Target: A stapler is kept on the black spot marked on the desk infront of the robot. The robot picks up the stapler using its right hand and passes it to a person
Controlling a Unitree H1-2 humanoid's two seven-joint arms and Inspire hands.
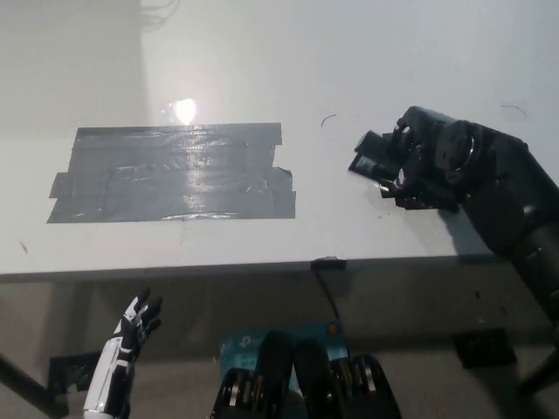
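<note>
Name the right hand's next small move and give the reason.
Probably lift straight up. The right hand seems curled over the stapler on the desk, right of the tape patch; the grip is unclear. The left hand hangs below.

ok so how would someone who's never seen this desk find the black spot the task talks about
Start from the white desk that fills the upper part of the head view. On its right half lies the spot: a small black patch, partly hidden under the stapler and the right hand. It is not the only flat mark there; the wide grey tape patch sits well off to its left.
</note>
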